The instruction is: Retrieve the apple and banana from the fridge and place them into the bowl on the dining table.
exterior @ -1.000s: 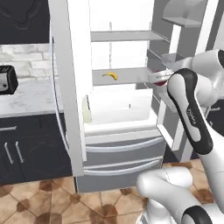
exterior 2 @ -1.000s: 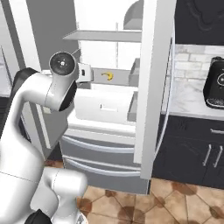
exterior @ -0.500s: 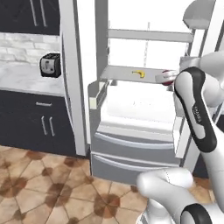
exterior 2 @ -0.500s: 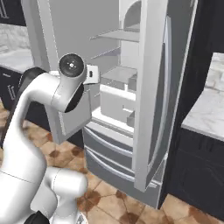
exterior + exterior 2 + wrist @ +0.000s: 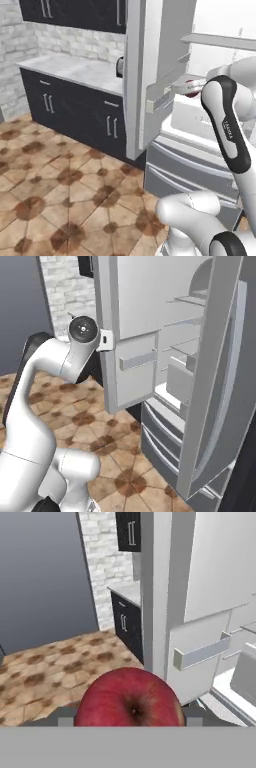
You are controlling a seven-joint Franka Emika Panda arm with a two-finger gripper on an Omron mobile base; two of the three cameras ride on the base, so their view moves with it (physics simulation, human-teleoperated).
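I have the apple [image 5: 129, 698] out of the fridge [image 5: 220, 381]: it sits close in the hand view, the fingers part-open and closed on its sides, and in the left base view it shows red at the arm's tip, beside the open fridge door. By my judgement that is half of the first fetch; carrying it to the bowl remains, then the banana. To the left run dark cabinets [image 5: 75, 112] under a pale countertop [image 5: 75, 72], brick wall behind, brown tiled floor [image 5: 55, 190] below.

A home kitchen is showing here: the steel fridge [image 5: 165, 65] standing open, dark cabinets [image 5: 75, 115] running under a marble bench [image 5: 75, 72], brick backsplash [image 5: 75, 42] behind, patterned floor tiles [image 5: 55, 190] spreading near.
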